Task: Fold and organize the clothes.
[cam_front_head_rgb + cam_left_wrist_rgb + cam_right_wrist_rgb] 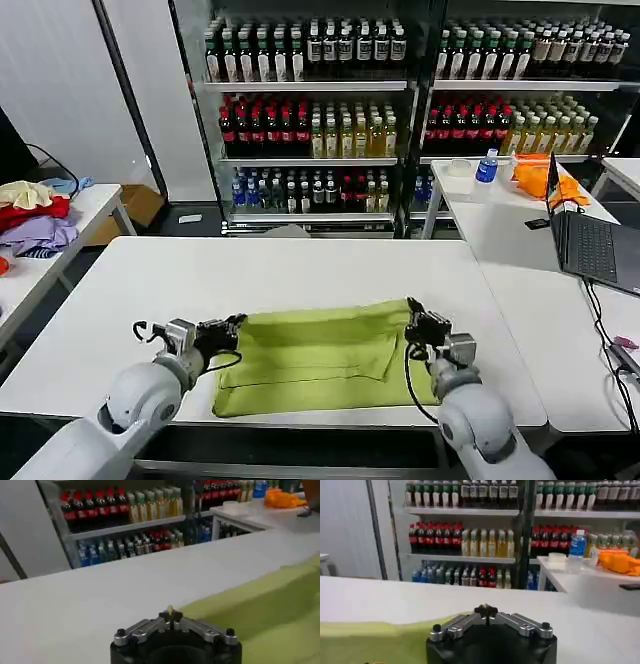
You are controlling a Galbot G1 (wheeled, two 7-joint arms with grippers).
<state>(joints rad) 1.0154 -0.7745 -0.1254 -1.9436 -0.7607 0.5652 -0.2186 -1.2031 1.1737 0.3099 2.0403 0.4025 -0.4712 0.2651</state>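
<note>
1. On my far left, on a side table (70, 225), I see the heap of red, lilac and cream garments (35, 215). It is well apart from the work and I leave it alone.
2. My left gripper (232, 328) sits at the left end of the lime t-shirt (325, 360), raised above the white table (250, 275). From the left wrist view its fingers (171, 615) are pressed together with a sliver of yellow-green fabric between them, so I judge it clenched on the shirt's far left corner.
3. The t-shirt lies near the front edge of the table, between the two grippers, already folded into a wide band with a layer doubled over its middle.
4. My right gripper (418, 318) is at the shirt's far right corner. In the right wrist view its fingertips (486, 611) are closed together at the cloth's edge; I take it as pinching the shirt too, though the fabric inside the pinch is hard to see.
5. I judge this a mid-fold step: both far corners held. Next, I would lay that edge down evenly and let go with both, keeping the hem level.
</note>
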